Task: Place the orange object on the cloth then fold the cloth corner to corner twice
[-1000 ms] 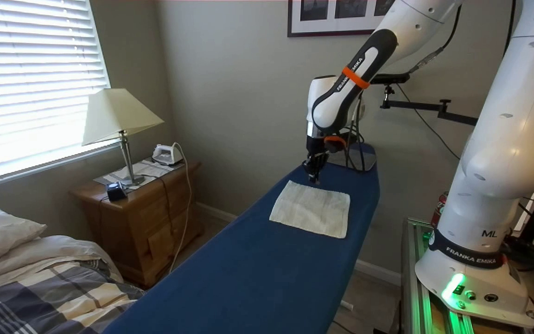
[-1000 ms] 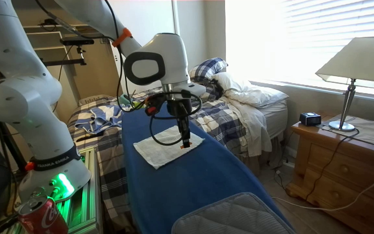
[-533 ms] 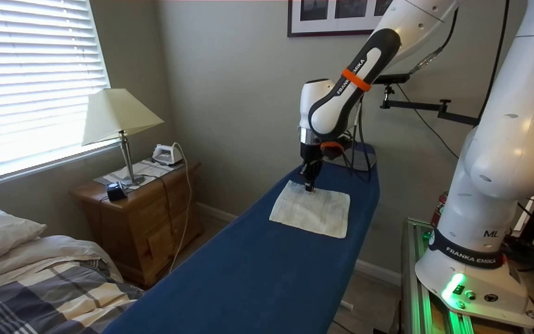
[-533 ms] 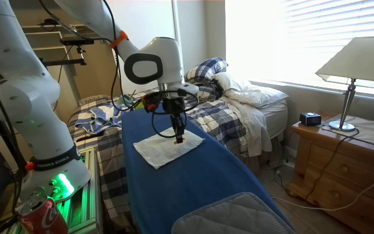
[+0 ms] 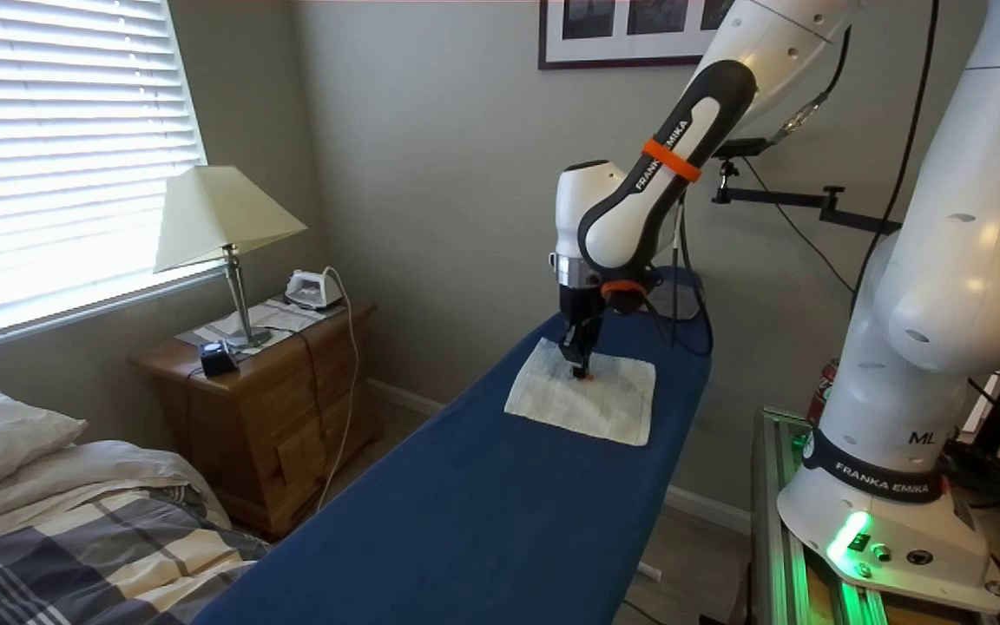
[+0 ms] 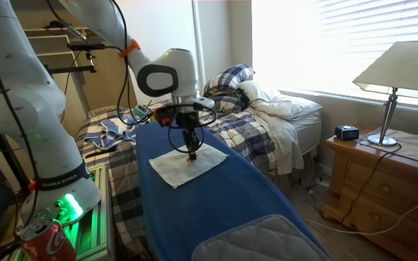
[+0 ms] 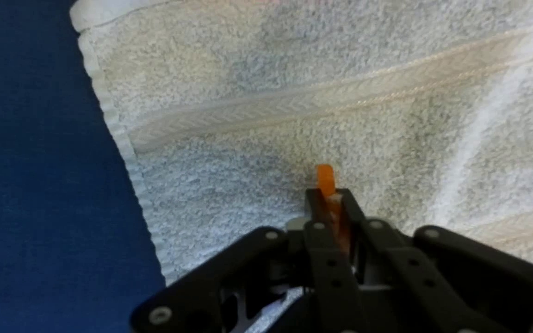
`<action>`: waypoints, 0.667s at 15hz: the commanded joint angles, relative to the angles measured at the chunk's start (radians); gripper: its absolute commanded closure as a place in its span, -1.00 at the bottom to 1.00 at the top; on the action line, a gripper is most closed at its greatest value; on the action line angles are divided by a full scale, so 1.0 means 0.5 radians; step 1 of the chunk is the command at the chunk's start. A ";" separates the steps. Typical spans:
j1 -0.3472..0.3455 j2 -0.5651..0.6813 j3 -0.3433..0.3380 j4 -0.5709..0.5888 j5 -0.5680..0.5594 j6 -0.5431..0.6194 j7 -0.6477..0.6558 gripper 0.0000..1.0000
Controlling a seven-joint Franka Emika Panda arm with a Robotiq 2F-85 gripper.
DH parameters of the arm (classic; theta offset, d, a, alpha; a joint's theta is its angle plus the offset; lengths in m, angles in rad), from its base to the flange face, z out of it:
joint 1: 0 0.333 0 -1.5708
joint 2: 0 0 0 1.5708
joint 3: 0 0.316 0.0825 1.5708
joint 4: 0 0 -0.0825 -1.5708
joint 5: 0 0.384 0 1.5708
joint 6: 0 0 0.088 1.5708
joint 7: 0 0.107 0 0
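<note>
Wrist view | jaws pinching, partly hiding orange object (image 7: 325,178) over cloth (image 7: 340,125) | in an exterior view: grey pad (image 6: 258,241), red can (image 6: 49,240)

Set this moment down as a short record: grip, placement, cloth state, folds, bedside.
Grip: gripper shut on the orange object
Placement: over the cloth, not released; whether it touches is unclear
Cloth state: spread out on the blue ironing board
Folds: none yet
Bedside: nightstand bearing a lamp and an iron
</note>
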 commanded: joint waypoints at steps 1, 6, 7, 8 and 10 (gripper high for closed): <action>0.018 -0.063 0.010 -0.046 0.048 -0.030 -0.071 0.85; 0.022 -0.070 0.017 -0.063 0.052 -0.031 -0.092 0.17; 0.022 -0.073 0.017 -0.066 0.052 -0.031 -0.095 0.04; 0.023 -0.076 0.018 -0.069 0.053 -0.031 -0.098 -0.13; 0.024 -0.079 0.018 -0.076 0.053 -0.029 -0.104 -0.37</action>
